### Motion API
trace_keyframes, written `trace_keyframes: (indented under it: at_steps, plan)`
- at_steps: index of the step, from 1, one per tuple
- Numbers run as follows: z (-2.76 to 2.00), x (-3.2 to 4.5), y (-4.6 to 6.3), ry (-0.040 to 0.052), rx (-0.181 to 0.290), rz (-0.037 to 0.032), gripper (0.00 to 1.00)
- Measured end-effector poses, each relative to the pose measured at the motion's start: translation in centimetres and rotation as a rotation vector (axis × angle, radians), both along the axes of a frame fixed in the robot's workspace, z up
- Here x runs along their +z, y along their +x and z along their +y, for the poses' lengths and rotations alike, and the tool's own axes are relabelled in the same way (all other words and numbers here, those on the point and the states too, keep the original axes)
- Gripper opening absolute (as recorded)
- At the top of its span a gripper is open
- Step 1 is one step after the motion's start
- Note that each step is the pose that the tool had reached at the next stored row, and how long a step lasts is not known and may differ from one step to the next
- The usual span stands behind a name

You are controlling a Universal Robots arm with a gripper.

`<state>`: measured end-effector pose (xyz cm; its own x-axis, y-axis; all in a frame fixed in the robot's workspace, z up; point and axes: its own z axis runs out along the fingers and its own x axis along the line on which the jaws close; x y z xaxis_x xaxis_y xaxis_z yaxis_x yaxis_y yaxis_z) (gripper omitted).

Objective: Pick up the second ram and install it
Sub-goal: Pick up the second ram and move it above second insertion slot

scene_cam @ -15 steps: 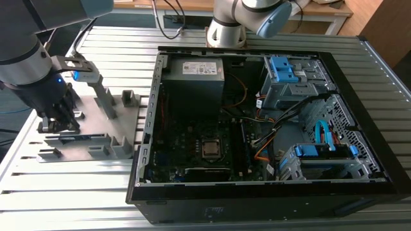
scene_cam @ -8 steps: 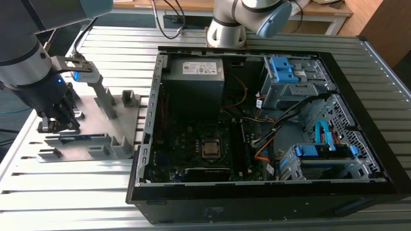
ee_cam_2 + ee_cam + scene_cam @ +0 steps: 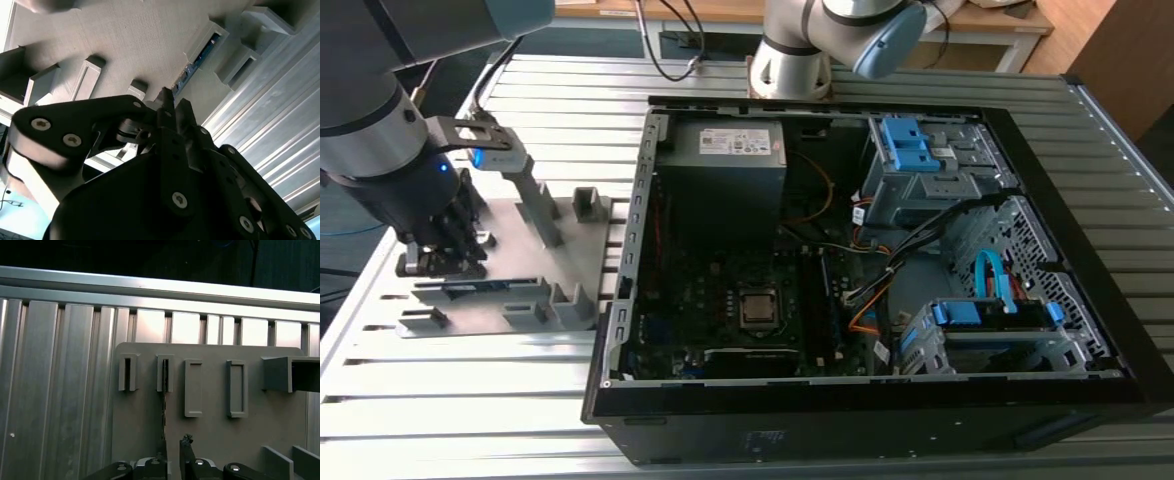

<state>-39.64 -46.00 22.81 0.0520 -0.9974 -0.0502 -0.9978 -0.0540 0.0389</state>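
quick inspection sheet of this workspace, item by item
surface: slatted metal table, carrying a gray holder tray and an open computer case on the exterior view's right of the tray
job's things: second ram stands on edge in the tray, far end in a slotted block; not yet in the case
clutter: nothing seen
grippers: gripper low over the tray, at the ram's near end
cables: blue, orange and black wiring inside the case; black cables hanging at the table's far edge
surroundings: second robot arm standing behind the case
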Motion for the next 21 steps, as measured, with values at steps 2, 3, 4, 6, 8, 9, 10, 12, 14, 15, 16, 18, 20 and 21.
trace_keyframes:
  at_steps: [2, 3, 4, 6, 8, 9, 10, 12, 14, 15, 16, 18, 20, 21]
  plan:
    - [0.0, 0.0, 0.0, 0.0, 0.0, 0.0, 0.29]
    - [0.0, 0.0, 0.0, 0.0, 0.0, -0.0001, 0.29]
    - [0.0, 0.0, 0.0, 0.0, 0.0, -0.0001, 0.36]
    - [-0.02, -0.09, 0.0, -0.0009, 0.0, -0.0003, 0.36]
    - [-0.05, -0.41, -0.1, -0.003, 0.0, 0.0, 0.36]
    - [-0.06, -0.6, -0.1, -0.0037, 0.0, -0.0001, 0.36]
    - [-0.07, -0.78, -0.1, -0.0039, 0.0, 0.0, 0.36]
    - [-0.07, -1.14, -0.1, -0.0041, 0.0, 0.0, 0.36]
    - [-0.07, -1.5, -0.1, -0.0041, 0.0, 0.0, 0.36]
    - [-0.07, -1.68, -0.1, -0.0041, 0.0, 0.0, 0.36]
    - [-0.07, -1.87, -0.1, -0.004, 0.0, -0.0001, 0.36]
    - [-0.08, -2.24, -0.1, -0.0041, 0.0, 0.0, 0.36]
    - [-0.08, -2.6, -0.1, -0.0041, 0.0, 0.0, 0.36]
    - [-0.08, -2.78, -0.1, -0.0041, 0.0, 0.0, 0.36]
